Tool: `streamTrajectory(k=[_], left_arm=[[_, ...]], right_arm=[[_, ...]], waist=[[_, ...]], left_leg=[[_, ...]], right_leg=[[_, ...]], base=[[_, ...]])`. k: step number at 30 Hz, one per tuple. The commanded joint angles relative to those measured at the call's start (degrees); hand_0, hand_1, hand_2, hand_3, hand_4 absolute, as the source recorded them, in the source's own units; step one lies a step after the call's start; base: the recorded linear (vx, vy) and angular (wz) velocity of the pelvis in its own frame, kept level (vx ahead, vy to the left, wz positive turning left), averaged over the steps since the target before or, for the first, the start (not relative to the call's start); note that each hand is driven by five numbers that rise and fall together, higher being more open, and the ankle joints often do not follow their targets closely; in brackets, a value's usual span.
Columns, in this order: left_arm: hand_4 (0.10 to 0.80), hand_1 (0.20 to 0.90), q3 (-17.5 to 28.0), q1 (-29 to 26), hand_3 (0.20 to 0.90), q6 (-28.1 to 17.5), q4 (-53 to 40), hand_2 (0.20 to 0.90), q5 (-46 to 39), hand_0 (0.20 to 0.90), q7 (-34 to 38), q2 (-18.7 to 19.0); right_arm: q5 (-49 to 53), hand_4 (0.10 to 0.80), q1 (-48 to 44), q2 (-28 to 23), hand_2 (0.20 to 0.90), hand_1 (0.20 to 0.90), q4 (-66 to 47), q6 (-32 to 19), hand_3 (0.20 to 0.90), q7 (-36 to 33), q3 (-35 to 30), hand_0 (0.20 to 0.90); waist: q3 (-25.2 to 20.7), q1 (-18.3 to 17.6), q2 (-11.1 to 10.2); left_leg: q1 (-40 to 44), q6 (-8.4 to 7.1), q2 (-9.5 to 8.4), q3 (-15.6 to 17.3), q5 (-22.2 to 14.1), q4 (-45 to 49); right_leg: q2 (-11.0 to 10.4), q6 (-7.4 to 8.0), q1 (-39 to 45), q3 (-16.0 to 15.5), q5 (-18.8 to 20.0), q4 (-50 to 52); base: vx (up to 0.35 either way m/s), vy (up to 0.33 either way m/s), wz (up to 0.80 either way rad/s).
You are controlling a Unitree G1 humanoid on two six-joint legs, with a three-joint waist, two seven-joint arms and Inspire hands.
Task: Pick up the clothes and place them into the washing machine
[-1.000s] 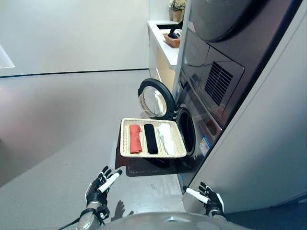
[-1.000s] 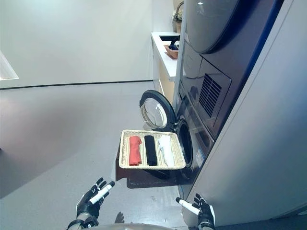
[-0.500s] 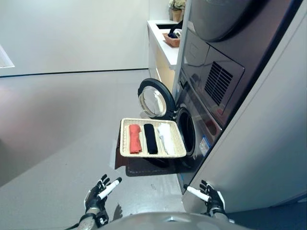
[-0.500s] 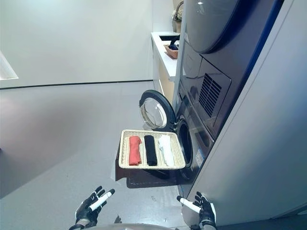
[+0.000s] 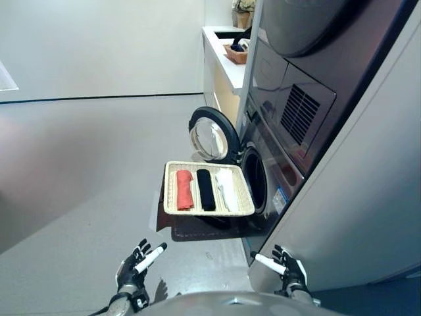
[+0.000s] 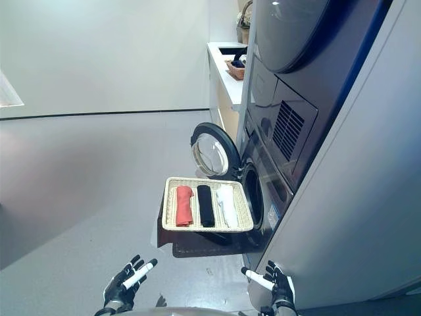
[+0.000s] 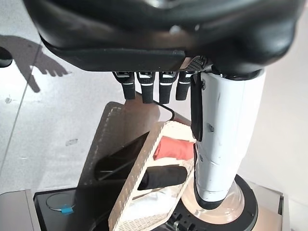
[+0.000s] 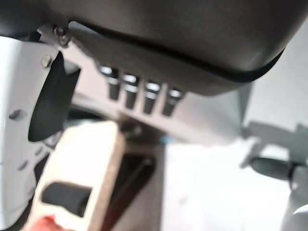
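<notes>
Closest, low down and well short of the basket: left hand [image 5: 133, 266] with fingers spread, holding nothing. Right hand [image 5: 287, 274] the same, fingers spread and empty, just beside the tall grey side panel [image 5: 355, 197].

Further on, a flat woven basket [image 5: 170, 191] on a dark stand [image 5: 197, 227], right in front of the washing machine [image 5: 276, 145]. In the basket, three rolled clothes side by side: red roll [image 5: 183, 189], black roll [image 5: 205, 189], white roll [image 5: 227, 189] nearest the machine's round hole [image 5: 255, 181].

Behind the basket, the round door [image 5: 210, 135], swung open, shiny glass in the middle. Past that, a white counter [image 5: 220, 49] with a small brown basket [image 5: 235, 55]. Smooth grey floor [image 5: 79, 164] all around.
</notes>
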Motion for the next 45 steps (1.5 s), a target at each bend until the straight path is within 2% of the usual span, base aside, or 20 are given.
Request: streamTrajectory(k=[1,7,11,12,13,14,16,18,21,22,23,24,27,29,33,34,36,41,42,45], left_arm=[[0.800,0.900,1.1,-5.4,0.900,-5.1,-7.0,0.900,-0.3,0.900,-2.0,1.5],[0.800,0.900,2.0,-6.0,0.900,-5.3,-8.0,0.900,-0.4,0.900,-1.3,1.9],[0.800,0.900,2.0,-7.1,0.900,-5.3,-8.5,0.900,-0.2,0.900,-0.9,2.4],[0.800,0.900,1.9,-7.5,0.900,-5.1,-8.3,0.900,0.1,0.900,-0.7,2.5],[0.800,0.900,1.5,-8.0,0.900,-4.7,-8.5,0.900,0.5,0.900,-0.7,2.8],[0.800,0.900,1.2,-8.5,0.900,-4.5,-8.5,0.900,0.8,0.900,-0.7,3.3],[0.800,0.900,0.9,-9.1,0.900,-4.2,-8.7,0.900,1.5,0.900,-0.5,4.1],[0.800,0.900,0.9,-9.3,0.900,-4.1,-8.6,0.900,1.7,0.900,-0.5,4.1],[0.800,0.900,0.8,-9.6,0.900,-4.0,-8.1,0.900,1.6,0.900,-0.5,3.7],[0.800,0.900,0.9,-9.5,0.900,-4.2,-8.2,0.900,1.3,0.900,-0.5,3.6],[0.800,0.900,0.9,-9.2,0.900,-4.4,-8.3,0.900,1.0,0.900,-0.6,3.4],[0.800,0.900,0.9,-9.2,0.900,-4.4,-8.3,0.900,1.0,0.900,-0.6,3.4],[0.800,0.900,0.7,-8.6,0.900,-4.6,-8.7,0.900,1.2,0.900,-0.7,3.4],[0.800,0.900,0.7,-8.4,0.900,-4.6,-8.9,0.900,1.2,0.900,-0.6,3.2],[0.800,0.900,0.4,-7.2,0.900,-4.3,-8.7,0.900,1.2,0.900,-0.4,2.6],[0.800,0.900,0.3,-7.1,0.900,-4.1,-8.4,0.900,1.0,0.900,-0.1,2.4],[0.800,0.900,0.3,-7.2,0.900,-4.2,-8.4,0.900,0.4,0.900,0.3,1.8],[0.800,0.900,-0.7,-9.9,0.900,-4.5,-6.7,0.900,-0.8,0.900,1.1,1.3],[0.800,0.900,-1.1,-10.3,0.900,-4.6,-7.0,0.900,-1.0,0.900,1.1,1.3],[0.800,0.900,-2.0,-11.6,0.900,-4.9,-6.4,0.900,-1.6,0.900,1.8,0.9]], right_arm=[[-0.2,0.800,-5.2,-2.1,0.900,0.900,-2.6,-4.7,0.900,0.7,-1.3,0.900],[0.6,0.800,-7.0,-1.6,0.900,0.900,-1.9,-4.4,0.900,0.8,-1.7,0.900],[1.6,0.800,-8.7,-1.5,0.900,0.900,-2.0,-4.3,0.900,0.5,-2.6,0.900],[1.9,0.800,-8.9,-1.4,0.900,0.900,-2.1,-4.3,0.900,0.4,-3.0,0.900],[2.5,0.800,-8.9,-1.3,0.900,0.900,-2.7,-4.4,0.900,0.3,-3.1,0.900],[2.9,0.800,-8.8,-1.2,0.900,0.900,-3.2,-4.5,0.900,0.3,-3.0,0.900],[3.1,0.800,-8.8,-1.0,0.900,0.900,-3.1,-4.5,0.900,0.0,-3.1,0.900],[3.0,0.800,-8.7,-0.9,0.900,0.900,-3.1,-4.3,0.900,0.0,-3.2,0.900],[3.2,0.800,-8.3,-1.1,0.900,0.900,-3.1,-4.3,0.900,0.1,-3.9,0.900],[3.6,0.800,-8.3,-1.1,0.900,0.900,-2.7,-4.3,0.900,0.1,-4.2,0.900],[3.8,0.800,-8.1,-1.1,0.900,0.900,-2.1,-4.3,0.900,0.1,-4.4,0.900],[3.8,0.800,-8.1,-1.1,0.900,0.900,-2.1,-4.3,0.900,0.1,-4.4,0.900],[4.1,0.800,-7.9,-0.7,0.900,0.900,-1.6,-4.3,0.900,-0.3,-4.6,0.900],[4.1,0.800,-7.8,-0.5,0.900,0.900,-1.6,-4.3,0.900,-0.3,-4.6,0.900],[4.2,0.800,-6.2,-0.6,0.900,0.900,-2.1,-4.1,0.900,-0.1,-4.7,0.900],[4.5,0.800,-5.6,-0.6,0.900,0.900,-2.2,-4.2,0.900,0.2,-4.8,0.900],[4.9,0.800,-6.0,-0.6,0.900,0.900,-1.2,-4.4,0.900,0.0,-4.6,0.900],[5.5,0.800,-9.2,-1.6,0.900,0.900,0.7,-5.1,0.900,-1.1,-4.3,0.900],[5.9,0.800,-9.1,-1.7,0.900,0.900,0.4,-5.3,0.900,-1.0,-4.2,0.900],[6.5,0.800,-10.0,-2.4,0.900,0.900,0.9,-5.8,0.900,-1.6,-3.8,0.900]], waist=[[3.1,1.5,-2.2],[3.4,2.1,-2.1],[3.8,2.4,-1.4],[4.0,2.3,-1.2],[4.9,1.6,-1.0],[5.7,1.0,-0.7],[6.8,0.2,0.0],[6.9,0.1,0.2],[6.7,-1.3,-0.3],[6.7,-1.8,-0.7],[6.5,-2.8,-1.6],[6.8,-2.9,-1.2],[6.8,-4.4,-1.8],[6.6,-4.6,-1.8],[5.5,-5.3,-2.3],[5.1,-5.6,-2.1],[4.4,-5.4,-1.5],[4.3,-5.5,-0.2],[3.9,-5.7,0.3],[3.4,-5.9,1.4]], left_leg=[[-5.8,0.23,-1.57,-2.9,-3.4,9.0],[-5.8,2.26,-4.04,-3.2,-4.9,9.4],[-4.5,3.90,-5.99,-4.0,-5.5,9.1],[-4.1,4.64,-6.70,-4.2,-5.7,9.2],[-2.9,5.81,-7.88,-5.0,-6.2,9.4],[-2.5,6.40,-8.03,-5.5,-6.2,9.9],[-1.7,7.21,-7.84,-5.9,-6.6,10.3],[-1.3,7.28,-7.77,-5.9,-6.9,10.2],[1.4,6.50,-7.93,-6.4,-8.5,9.1],[2.5,5.98,-7.97,-6.9,-9.0,8.4],[4.3,4.80,-7.87,-7.4,-10.0,7.3],[4.7,4.72,-7.44,-7.5,-10.2,7.2],[8.0,3.14,-6.19,-8.8,-10.9,5.3],[8.9,2.75,-5.64,-9.0,-10.7,4.8],[11.1,1.75,-4.44,-10.0,-10.5,4.7],[11.8,1.11,-3.10,-10.4,-10.6,5.3],[11.5,-0.09,-1.37,-10.4,-9.9,7.1],[9.3,-1.73,0.65,-11.3,-7.6,10.8],[9.7,-2.43,2.09,-11.5,-5.6,10.2],[8.6,-3.47,3.84,-11.6,-1.8,10.6]], right_leg=[[0.0,0.58,0.5,0.2,-1.2,0.8],[-2.8,1.36,-1.3,0.6,-2.0,6.2],[-5.1,2.09,-4.1,0.6,-1.6,14.5],[-6.0,1.85,-5.9,1.0,0.0,19.3],[-6.7,0.72,-9.2,2.5,5.6,26.8],[-6.2,0.18,-11.1,3.8,7.4,30.7],[-5.6,-0.52,-14.5,4.1,7.6,35.1],[-6.2,-0.66,-15.5,2.8,6.8,35.0],[-7.1,0.01,-16.7,-0.6,5.4,26.6],[-7.2,0.72,-16.7,-1.3,6.0,21.9],[-7.2,2.42,-17.5,-2.0,7.5,12.7],[-6.8,2.37,-16.8,-2.4,7.7,12.2],[-4.8,4.58,-18.7,-1.7,12.5,3.4],[-3.9,4.64,-18.7,-2.1,13.1,2.5],[-2.3,3.74,-18.1,-3.6,12.5,5.4],[-1.2,2.68,-18.4,-4.0,9.2,7.9],[-0.2,1.80,-18.1,-5.2,7.6,8.9],[1.4,0.28,-18.2,-5.1,4.5,11.4],[2.2,-0.36,-18.2,-5.5,3.5,11.8],[3.9,-1.31,-18.0,-5.9,2.1,11.4]], base=[[-0.026,0.076,-0.02],[0.006,0.132,0.01],[0.028,0.177,0.07],[0.033,0.328,0.24],[0.016,0.319,0.29],[0.001,0.223,0.27],[0.013,0.171,0.26],[0.064,0.085,0.14],[0.211,-0.031,0.09],[0.380,-0.128,0.07],[0.311,-0.117,-0.09],[0.322,-0.102,-0.10],[0.276,-0.062,0.16],[0.228,-0.059,0.41],[0.224,-0.100,0.55],[0.167,-0.139,0.05],[0.176,-0.195,-0.08],[0.101,-0.120,0.12],[0.103,-0.130,0.25],[0.077,-0.132,0.27]])
